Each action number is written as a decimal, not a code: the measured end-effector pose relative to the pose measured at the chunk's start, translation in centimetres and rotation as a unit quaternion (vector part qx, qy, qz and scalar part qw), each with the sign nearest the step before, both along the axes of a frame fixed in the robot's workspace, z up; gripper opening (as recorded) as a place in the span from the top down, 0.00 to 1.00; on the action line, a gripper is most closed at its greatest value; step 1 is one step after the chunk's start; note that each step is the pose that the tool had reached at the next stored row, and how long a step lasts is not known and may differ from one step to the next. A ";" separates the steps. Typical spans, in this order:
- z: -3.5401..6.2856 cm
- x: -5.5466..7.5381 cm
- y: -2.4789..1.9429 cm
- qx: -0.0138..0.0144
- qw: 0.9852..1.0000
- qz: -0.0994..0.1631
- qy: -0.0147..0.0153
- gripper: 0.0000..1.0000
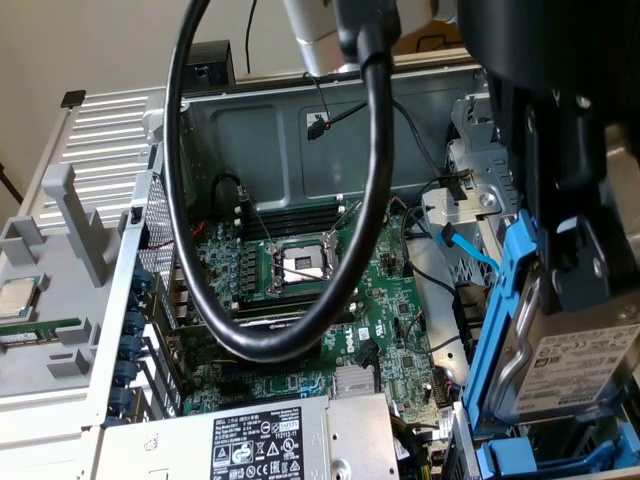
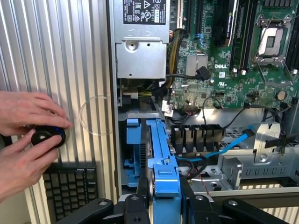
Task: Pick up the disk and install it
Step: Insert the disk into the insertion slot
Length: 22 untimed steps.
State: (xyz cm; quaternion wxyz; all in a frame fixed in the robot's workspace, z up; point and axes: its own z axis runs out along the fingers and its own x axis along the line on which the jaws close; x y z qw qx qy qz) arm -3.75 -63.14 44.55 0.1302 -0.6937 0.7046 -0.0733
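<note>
The disk [image 1: 585, 365], a silver drive with a white label in a bright blue carrier frame [image 1: 505, 320], hangs on edge at the exterior view's right, over the open computer case. My black gripper [image 1: 572, 285] is shut on it from above. In the wrist view the blue carrier [image 2: 161, 149] runs out from between my two black fingers [image 2: 140, 191], and my gripper [image 2: 164, 189] holds it over the blue-lined drive bay [image 2: 132, 154] at the edge of the case.
A motherboard with an open CPU socket [image 1: 300, 262] lies in the case, beside the grey power supply [image 1: 250, 440]. A thick black cable [image 1: 195, 250] loops in front. A blue data cable [image 1: 465, 250] hangs near the metal cage [image 1: 470, 170]. A person's hands [image 2: 25, 140] hold a black round object [image 2: 46, 136].
</note>
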 end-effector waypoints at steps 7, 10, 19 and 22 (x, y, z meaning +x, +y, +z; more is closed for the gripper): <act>-0.19 -0.1 0.00 0.000 1.000 -0.001 0.000 0.64; -0.25 -0.1 0.01 0.000 1.000 -0.001 0.000 0.64; -0.37 -0.1 0.07 0.000 1.000 -0.001 0.000 0.64; -0.47 -0.1 0.07 0.000 1.000 -0.001 0.000 0.64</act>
